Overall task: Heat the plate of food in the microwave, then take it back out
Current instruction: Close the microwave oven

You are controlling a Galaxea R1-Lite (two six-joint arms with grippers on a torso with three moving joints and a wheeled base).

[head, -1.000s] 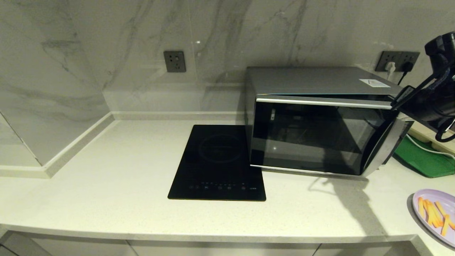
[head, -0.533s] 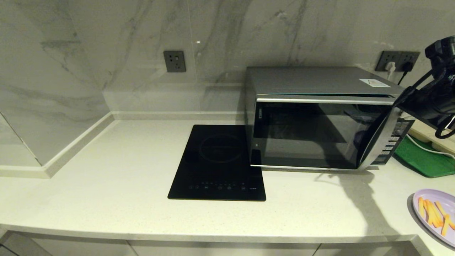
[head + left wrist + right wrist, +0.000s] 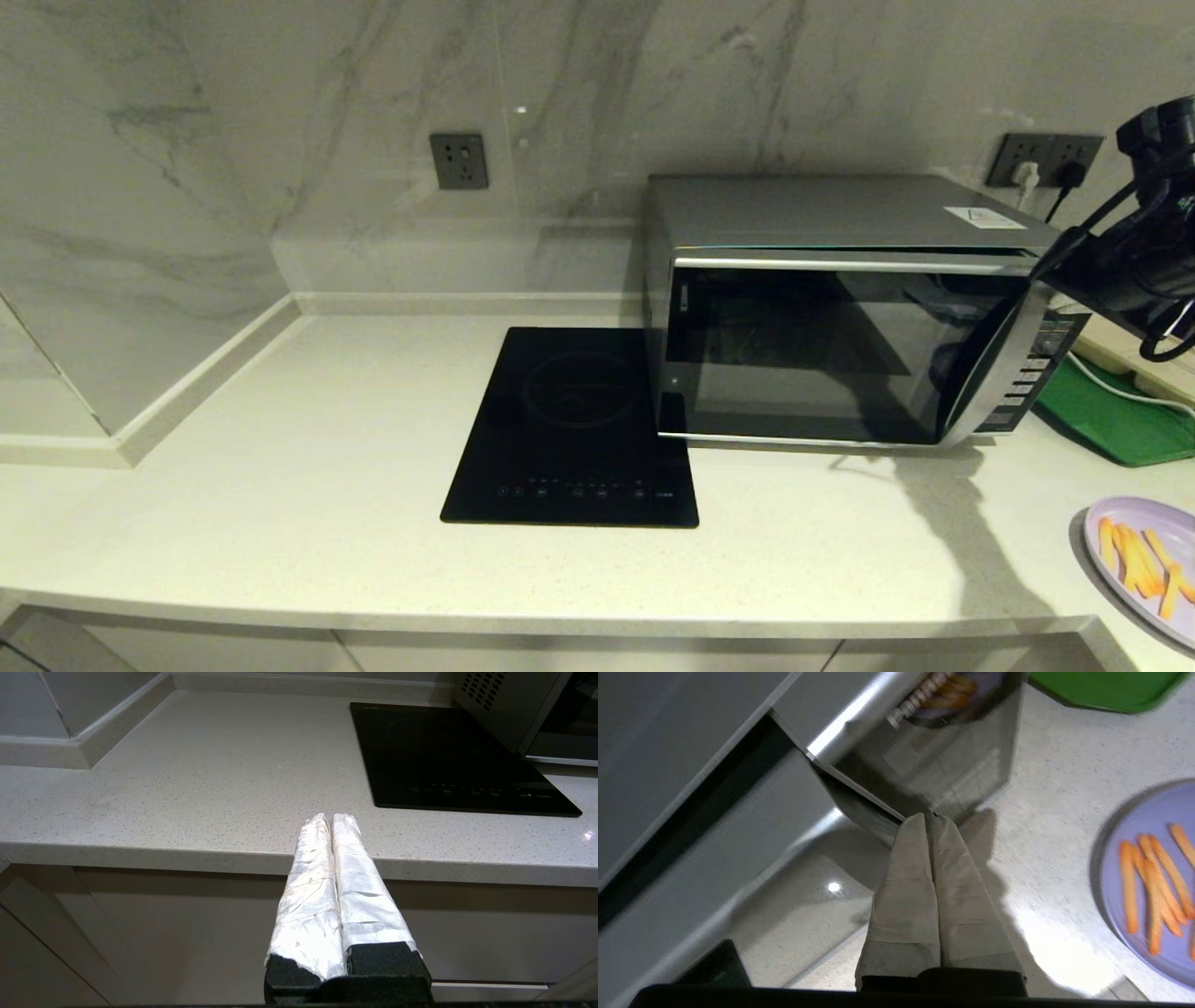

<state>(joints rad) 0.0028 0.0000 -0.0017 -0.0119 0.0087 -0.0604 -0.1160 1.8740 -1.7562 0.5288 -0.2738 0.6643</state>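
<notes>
Marble-veined wall panels rise behind a pale speckled worktop (image 3: 280, 485) that carries everything in sight. At the upper right of the head view the right hand (image 3: 928, 820) reaches in toward the top right corner of the microwave (image 3: 840, 308), its two taped fingers (image 3: 906, 891) pressed flat together with nothing between them; in the right wrist view their tips sit at the edge of the microwave's door, by the curved silver handle strip (image 3: 1004, 373), though whether they actually touch it cannot be told. The dark glass door (image 3: 812, 350) looks nearly flush with the body, a narrow dark gap showing along its top edge. The plate of food (image 3: 1144, 560) lies on the worktop at the near right corner, well apart from the microwave and outside it, with thin orange fries (image 3: 1153, 886) scattered across its lilac surface. A flat black cooktop (image 3: 574, 429) lies just beside the microwave's left side. A green tray (image 3: 1111, 420) rests to the right of the microwave, with a white cable over it, and a grey wall socket (image 3: 458, 161) sits on the wall above the cooktop. The left hand (image 3: 331, 817) hangs low in front of the worktop's near edge, its taped fingers clenched together and holding nothing.
</notes>
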